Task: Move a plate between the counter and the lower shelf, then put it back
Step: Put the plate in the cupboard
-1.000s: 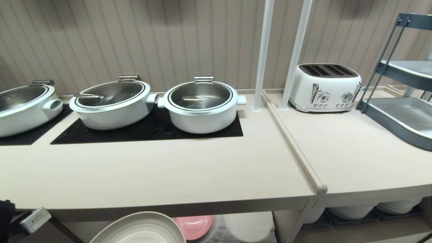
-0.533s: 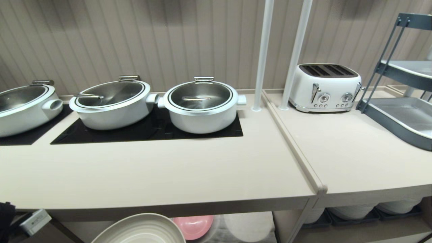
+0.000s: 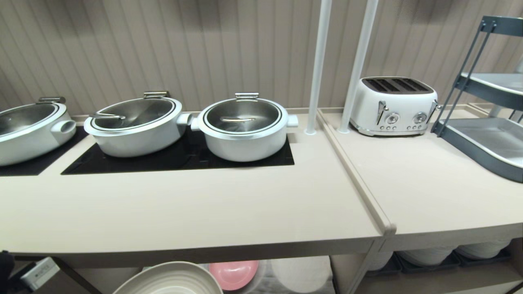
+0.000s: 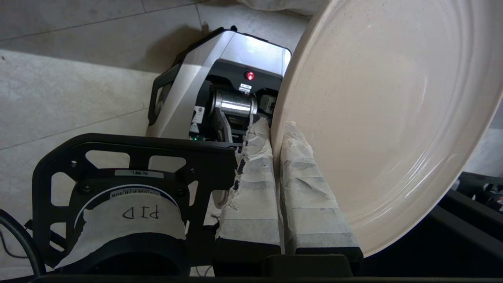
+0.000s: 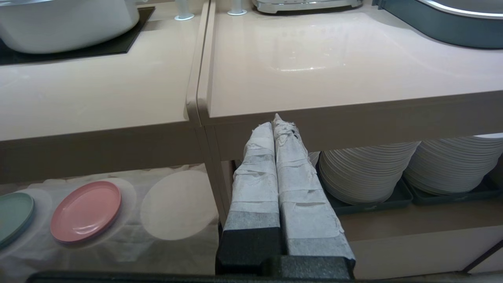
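Left gripper [image 4: 277,129]: tape-wrapped fingers [image 4: 255,184] pinched onto the rim of the plate [image 4: 389,118], one pad on each face. The cream plate is held on edge, clear of any surface, its ringed inner face toward the wrist camera; the robot's base [image 4: 220,90] and a tiled floor [image 4: 70,78] lie behind it. In the head view the plate [image 3: 171,281] shows at the near left, below the front edge of the counter [image 3: 184,212], with part of the left arm [image 3: 34,271] further left. Right gripper [image 5: 277,125]: taped fingers pressed together, holding nothing, pointing at the counter's front edge beside the seam with the adjoining top [image 5: 334,70]. Lower shelf [image 5: 118,247]: draped in white cloth; on it a pink plate [image 5: 85,211], a mint-green plate [image 5: 13,214] to its left, and a round covered hump [image 5: 178,204] to its right. Right bay: white plate stacks [image 5: 365,173] in dark trays. Counter top: three white pots [image 3: 244,126] on black hob panels; white toaster [image 3: 393,106] on the adjoining top.
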You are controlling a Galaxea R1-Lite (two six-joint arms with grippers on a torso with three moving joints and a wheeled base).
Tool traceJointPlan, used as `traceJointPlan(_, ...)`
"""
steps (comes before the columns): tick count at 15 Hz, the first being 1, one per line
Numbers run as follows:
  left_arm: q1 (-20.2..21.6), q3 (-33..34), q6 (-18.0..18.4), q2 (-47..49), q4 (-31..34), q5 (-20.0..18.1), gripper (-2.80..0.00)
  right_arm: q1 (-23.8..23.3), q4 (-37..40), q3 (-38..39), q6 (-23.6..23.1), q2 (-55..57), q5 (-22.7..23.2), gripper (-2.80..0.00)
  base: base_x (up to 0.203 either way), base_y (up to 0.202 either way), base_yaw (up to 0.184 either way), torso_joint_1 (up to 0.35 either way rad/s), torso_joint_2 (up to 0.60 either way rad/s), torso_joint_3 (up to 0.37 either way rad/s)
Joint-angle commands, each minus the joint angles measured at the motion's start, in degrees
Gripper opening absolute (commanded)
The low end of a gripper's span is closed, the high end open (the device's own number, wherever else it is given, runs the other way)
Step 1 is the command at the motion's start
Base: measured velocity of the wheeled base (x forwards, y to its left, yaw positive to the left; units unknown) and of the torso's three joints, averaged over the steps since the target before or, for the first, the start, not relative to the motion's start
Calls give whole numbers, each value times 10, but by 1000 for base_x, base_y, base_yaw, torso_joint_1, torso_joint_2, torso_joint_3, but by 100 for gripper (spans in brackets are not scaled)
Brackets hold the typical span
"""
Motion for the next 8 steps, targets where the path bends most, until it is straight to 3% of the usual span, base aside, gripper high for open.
traceJointPlan(1, 0, -1, -2, -1, 2, -1, -280, 0, 0, 0, 0, 1, -1, -280, 0, 0, 0, 0, 0, 0)
traceJointPlan(3, 0, -1, -2, -1, 2, 0, -280, 0, 0, 0, 2, 1, -1, -280, 0, 0, 0, 0, 0, 0)
traceJointPlan(8, 0, 0, -2, -6, 3, 0, -280, 0, 0, 0, 2, 1, -1, -280, 0, 0, 0, -136, 297, 148)
